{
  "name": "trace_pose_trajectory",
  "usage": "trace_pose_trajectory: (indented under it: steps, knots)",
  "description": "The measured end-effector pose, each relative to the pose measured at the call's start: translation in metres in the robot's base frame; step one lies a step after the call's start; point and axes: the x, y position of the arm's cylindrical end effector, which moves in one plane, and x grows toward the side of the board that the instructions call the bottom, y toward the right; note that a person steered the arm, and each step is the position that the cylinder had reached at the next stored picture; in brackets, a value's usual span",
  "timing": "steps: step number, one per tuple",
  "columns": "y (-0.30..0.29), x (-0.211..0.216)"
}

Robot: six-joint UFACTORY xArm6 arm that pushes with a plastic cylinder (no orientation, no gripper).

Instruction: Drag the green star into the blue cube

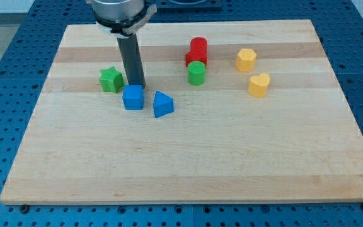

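The green star (111, 79) lies on the wooden board (188, 157) at the view's left. The blue cube (133, 98) sits just right of and below it, a small gap between them. My tip (137, 86) stands directly behind the blue cube's top edge, to the right of the green star, seemingly touching or almost touching the cube. The rod rises from there to the arm's mount at the view's top.
A blue triangular block (162, 104) lies right of the blue cube. A red cylinder (198, 46), a red block (195, 58) and a green cylinder (196, 73) cluster at the top centre. Two yellow blocks (246, 60) (259, 84) lie at the right.
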Motion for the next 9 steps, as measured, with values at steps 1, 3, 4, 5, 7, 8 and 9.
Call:
trace_pose_trajectory:
  steps: [1, 3, 4, 5, 7, 8, 9]
  knots:
    - [-0.002, -0.003]
    - [-0.01, -0.066]
    - [-0.045, -0.072]
    - [-0.078, -0.064]
    - [-0.089, -0.037]
    - [-0.088, -0.035]
    - [-0.085, -0.021]
